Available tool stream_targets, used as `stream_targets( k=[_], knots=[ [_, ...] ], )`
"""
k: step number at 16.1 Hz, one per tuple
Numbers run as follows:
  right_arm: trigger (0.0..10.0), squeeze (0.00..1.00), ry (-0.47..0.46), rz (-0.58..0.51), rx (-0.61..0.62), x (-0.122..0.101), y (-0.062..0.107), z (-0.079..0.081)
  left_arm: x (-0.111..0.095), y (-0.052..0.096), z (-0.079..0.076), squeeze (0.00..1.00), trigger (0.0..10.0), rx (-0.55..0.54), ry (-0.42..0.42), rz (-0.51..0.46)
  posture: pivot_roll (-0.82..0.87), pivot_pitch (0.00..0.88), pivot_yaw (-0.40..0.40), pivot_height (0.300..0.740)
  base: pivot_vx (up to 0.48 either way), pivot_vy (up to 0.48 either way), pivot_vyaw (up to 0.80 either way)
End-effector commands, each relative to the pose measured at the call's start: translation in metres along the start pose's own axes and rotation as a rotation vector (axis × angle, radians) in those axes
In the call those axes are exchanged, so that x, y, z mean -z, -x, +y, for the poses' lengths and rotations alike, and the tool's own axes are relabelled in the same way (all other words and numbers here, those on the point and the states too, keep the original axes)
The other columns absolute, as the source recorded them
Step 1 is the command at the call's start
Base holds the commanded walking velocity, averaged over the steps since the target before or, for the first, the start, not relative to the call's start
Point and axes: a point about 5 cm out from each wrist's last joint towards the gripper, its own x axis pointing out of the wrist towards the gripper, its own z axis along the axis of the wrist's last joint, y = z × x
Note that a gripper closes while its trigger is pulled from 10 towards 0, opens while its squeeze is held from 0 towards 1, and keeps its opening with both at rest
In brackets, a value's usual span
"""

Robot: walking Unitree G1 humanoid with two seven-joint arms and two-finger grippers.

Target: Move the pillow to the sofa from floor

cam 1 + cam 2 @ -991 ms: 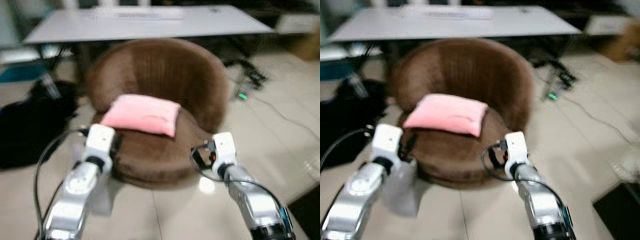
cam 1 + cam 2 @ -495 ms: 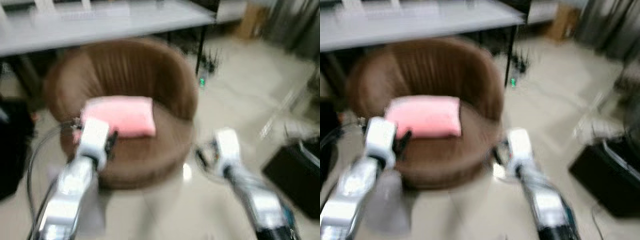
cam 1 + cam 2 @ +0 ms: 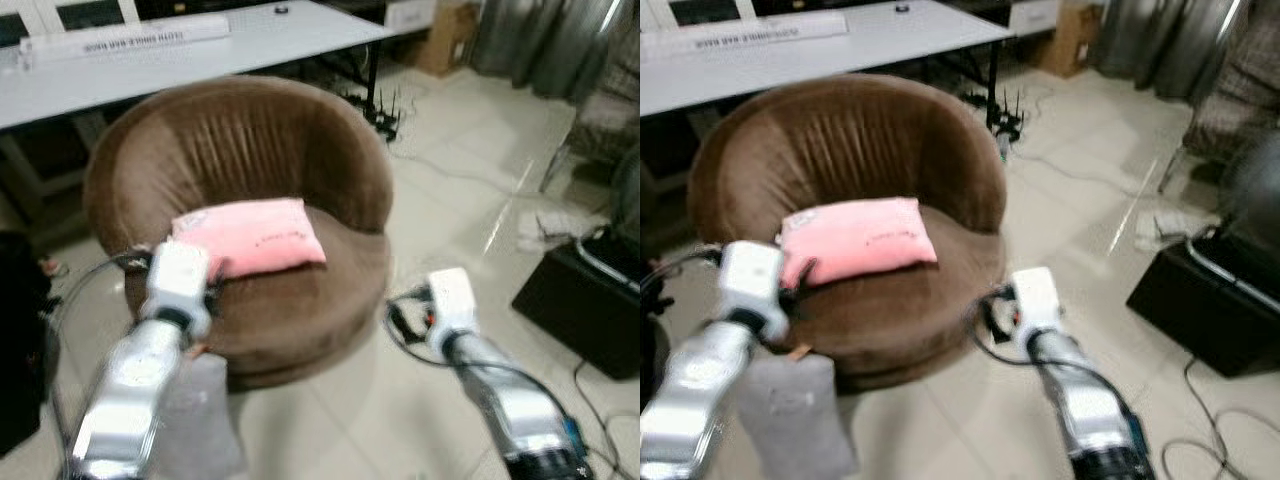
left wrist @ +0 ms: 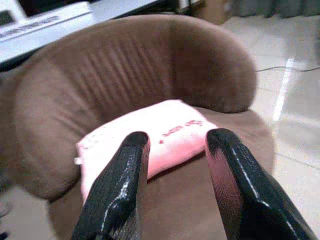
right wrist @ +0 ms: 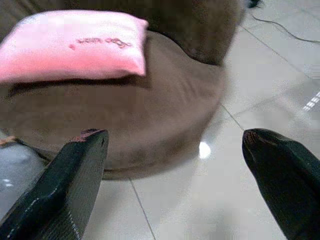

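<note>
A pink pillow lies on the seat of a round brown sofa chair, leaning toward its back. My left gripper hovers at the seat's front left edge, open and empty, with the pillow just beyond its fingers. My right gripper is open and empty too, low over the tiled floor at the chair's front right. The pillow lies ahead of it, well apart from its fingertips.
A long white table stands behind the chair. A black box and cables lie on the floor at the right. A grey object sits by the chair's front left, a black bag at far left.
The camera has swung, so the room's right side now shows and the picture is sharper. The pillow stays on the seat. Both arms keep much the same pose.
</note>
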Motion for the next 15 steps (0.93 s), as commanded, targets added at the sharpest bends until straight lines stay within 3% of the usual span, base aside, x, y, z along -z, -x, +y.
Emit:
stream_targets(
  k=[1,6,15],
  knots=[
    [10.0,0.0,0.0,-0.034,-0.021,-0.0094,-0.0017,0.0052,-0.0011,0.0011,0.0048,0.0,10.0,-0.013,-0.008,0.001,0.09,0.0,0.008,0.74,0.0,0.48,-0.5],
    [10.0,0.0,0.001,-0.035,-0.027,-0.0092,-0.0021,0.0061,0.0008,-0.001,0.0012,0.0,10.0,-0.009,0.003,0.005,0.09,0.0,0.006,0.74,0.0,0.478,-0.49],
    [10.0,0.0,-0.002,-0.033,-0.033,-0.0096,-0.003,0.0067,0.0022,-0.0005,0.0008,0.0,10.0,-0.013,-0.002,0.014,0.1,0.0,0.001,0.74,0.0,0.48,0.0]
  ],
)
